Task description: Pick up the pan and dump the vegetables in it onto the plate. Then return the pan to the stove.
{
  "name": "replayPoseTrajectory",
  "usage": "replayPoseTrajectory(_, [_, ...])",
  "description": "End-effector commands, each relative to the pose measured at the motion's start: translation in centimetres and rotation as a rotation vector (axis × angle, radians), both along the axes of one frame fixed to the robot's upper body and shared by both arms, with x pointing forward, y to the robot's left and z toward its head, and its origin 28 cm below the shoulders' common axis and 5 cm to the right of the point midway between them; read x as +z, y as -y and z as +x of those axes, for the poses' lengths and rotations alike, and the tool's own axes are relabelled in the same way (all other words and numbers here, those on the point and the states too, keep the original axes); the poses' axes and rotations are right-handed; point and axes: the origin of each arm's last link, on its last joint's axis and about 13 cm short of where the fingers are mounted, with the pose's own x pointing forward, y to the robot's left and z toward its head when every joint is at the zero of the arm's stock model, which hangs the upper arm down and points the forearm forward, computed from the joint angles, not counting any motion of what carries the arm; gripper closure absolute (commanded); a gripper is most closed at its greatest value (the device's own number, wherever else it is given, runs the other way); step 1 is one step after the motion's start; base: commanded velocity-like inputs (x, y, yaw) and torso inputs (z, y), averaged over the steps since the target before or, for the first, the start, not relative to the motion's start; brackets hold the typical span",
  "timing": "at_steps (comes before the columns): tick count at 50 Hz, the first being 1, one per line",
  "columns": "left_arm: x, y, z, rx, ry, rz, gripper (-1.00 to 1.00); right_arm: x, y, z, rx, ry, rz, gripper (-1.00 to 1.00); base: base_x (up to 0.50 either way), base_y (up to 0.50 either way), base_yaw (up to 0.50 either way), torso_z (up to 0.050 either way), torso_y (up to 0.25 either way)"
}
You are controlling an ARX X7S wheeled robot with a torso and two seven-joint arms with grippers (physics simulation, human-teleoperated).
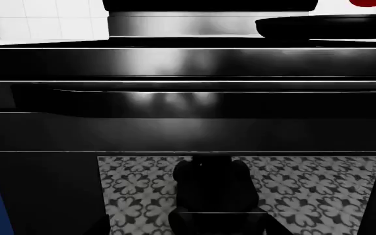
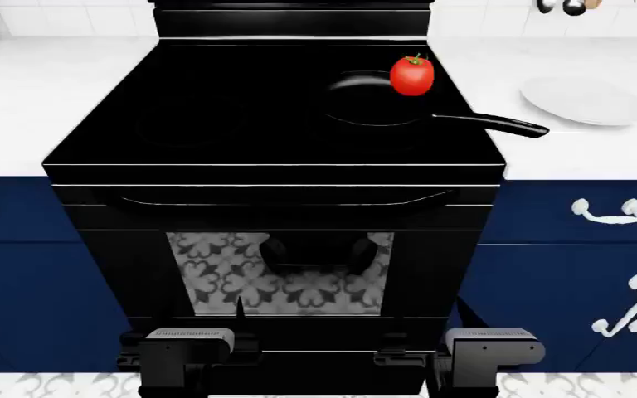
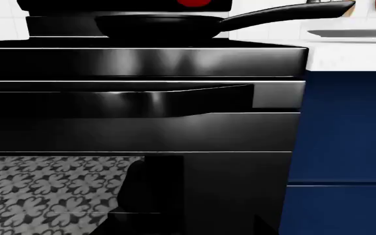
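The black pan (image 2: pixel 371 104) sits on the stove's (image 2: pixel 219 116) right rear burner, its handle (image 2: pixel 509 126) reaching right over the cooktop edge. The red tomato (image 2: pixel 411 75) lies in the pan by its far right rim. The white plate (image 2: pixel 584 101) rests on the counter right of the stove. Both grippers hang low before the oven door, left (image 2: pixel 192 352) and right (image 2: pixel 490 352), far below the pan. Their jaws blend into the dark. The left wrist view shows the pan (image 1: pixel 325 27) and the tomato (image 1: pixel 371 2). The right wrist view shows the pan (image 3: pixel 155 25), the tomato (image 3: pixel 195 2) and the plate (image 3: pixel 351 33).
Blue cabinets (image 2: pixel 584 265) with white handles flank the stove under white counters (image 2: pixel 31 91). The oven door handle (image 2: pixel 285 199) juts out across the front. The oven window (image 2: pixel 279 274) mirrors the patterned floor. Utensils (image 2: pixel 567 7) hang at the back right.
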Motion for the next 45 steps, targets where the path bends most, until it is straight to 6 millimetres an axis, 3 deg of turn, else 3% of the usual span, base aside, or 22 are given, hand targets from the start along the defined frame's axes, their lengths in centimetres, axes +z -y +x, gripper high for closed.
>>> replayPoseTrajectory(1, [0.1, 0.0, -0.2, -0.002, 0.003, 0.001, -1.00, 0.0, 0.0, -0.1, -0.001, -0.001, 0.000, -1.00, 0.00, 0.00, 0.00, 0.000, 0.000])
replayPoseTrajectory(12, [0.7, -0.1, 0.1, 0.000, 0.033, 0.003, -1.00, 0.2, -0.1, -0.2, 0.011, 0.006, 0.003, -1.00, 0.00, 0.00, 0.00, 0.000, 0.000])
replayPoseTrajectory(16, [1.7, -0.1, -0.2, -0.007, 0.070, 0.017, -1.00, 0.8, 0.1, -0.2, 0.013, 0.023, 0.002, -1.00, 0.00, 0.00, 0.00, 0.000, 0.000])
replayPoseTrajectory(20, [4.0, 0.0, -0.7, -0.021, 0.126, 0.038, -1.00, 2.9, 0.1, -0.5, 0.042, 0.083, -0.014, -1.00, 0.00, 0.00, 0.00, 0.000, 0.000])
replayPoseTrajectory(28, [11.8, 0.2, -3.0, -0.068, 0.316, 0.121, -1.00, 9.1, 0.6, -1.7, 0.074, 0.219, -0.016, -1.00, 0.00, 0.00, 0.00, 0.000, 0.000])
replayPoseTrajectory(38, [17.0, -0.2, -4.9, -0.078, 0.468, 0.141, -1.00, 14.1, 1.9, -2.8, 0.106, 0.344, 0.019, -1.00, 0.00, 0.00, 0.00, 0.000, 0.000])
replayPoseTrajectory(43, [17.9, -0.7, -4.7, -0.077, 0.530, 0.134, -1.00, 16.6, 2.7, -3.8, 0.118, 0.411, 0.034, -1.00, 0.00, 0.00, 0.00, 0.000, 0.000])
replayPoseTrajectory(45, [19.7, 1.0, -5.1, -0.292, 0.649, 0.076, -1.00, 17.5, 2.9, -4.3, 0.118, 0.444, 0.041, -1.00, 0.00, 0.00, 0.00, 0.000, 0.000])
